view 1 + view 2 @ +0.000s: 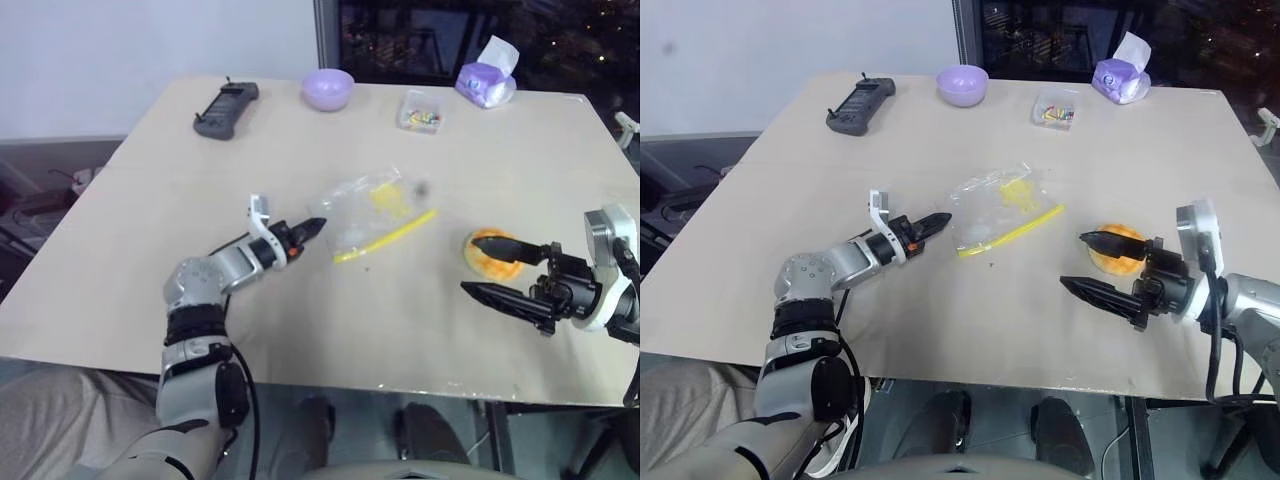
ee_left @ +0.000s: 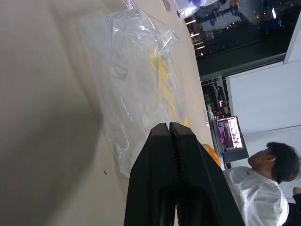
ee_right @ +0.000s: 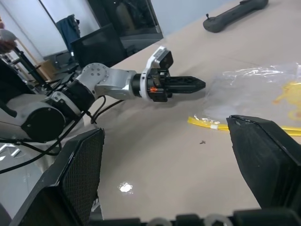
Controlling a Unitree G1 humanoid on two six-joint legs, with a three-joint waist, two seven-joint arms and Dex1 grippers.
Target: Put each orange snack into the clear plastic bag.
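My left end effector (image 1: 318, 227): pressed together at clear plastic bag (image 1: 368, 212) edge, film possibly missed. Right end effector (image 1: 492, 268): spread beside orange snack (image 1: 487, 255) on worktop (image 1: 150, 200). Risk: bag slips, stays flat.

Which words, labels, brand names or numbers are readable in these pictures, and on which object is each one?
No text can be read anywhere.
Clear plastic bag: yellow print, too blurred to read.
Purple tissue pack: white marking, too small to read.
Monitor screen in the background: picture only, illegible.
Black controller: no legible marking.
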